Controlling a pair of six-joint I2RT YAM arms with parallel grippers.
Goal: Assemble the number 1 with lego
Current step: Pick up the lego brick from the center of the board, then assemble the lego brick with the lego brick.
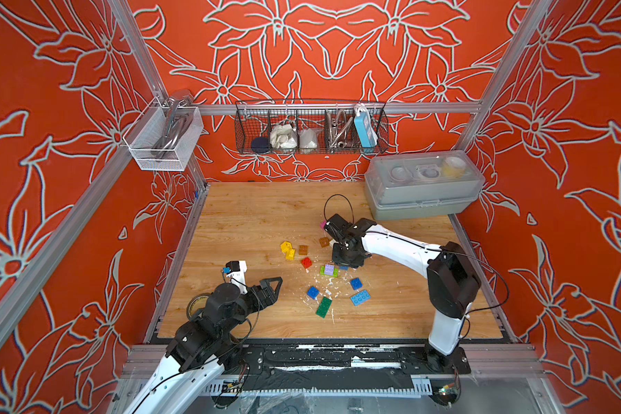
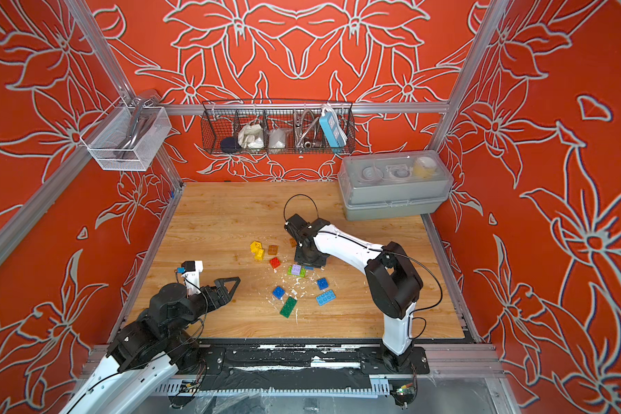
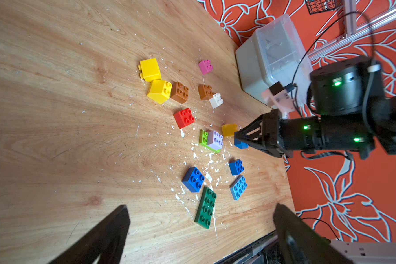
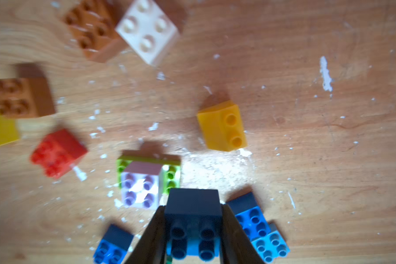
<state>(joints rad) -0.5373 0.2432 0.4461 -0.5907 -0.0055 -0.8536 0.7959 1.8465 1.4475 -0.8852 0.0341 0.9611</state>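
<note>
Wooden tabletop (image 1: pixel 251 215), open room toward far edge; right gripper (image 3: pixel 239 139) around blue brick (image 4: pixel 192 205)

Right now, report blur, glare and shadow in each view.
Right wrist view: red brick and brown brick smeared, glare on the lilac brick, clamped blue brick in shadow. Left wrist view: green plate sharp, frame edges stretched. Both top views: sharp, table without glare.

Our left arm (image 1: pixel 208 322) lies folded low, the left tool (image 1: pixel 274 286) pointing level across, jaws spread wide. Our right arm (image 1: pixel 398 247) reaches out, wrist bent steeply down, the right tool (image 3: pixel 240 138) pointing downward and clamped on a blue brick (image 4: pixel 192 203).
</note>
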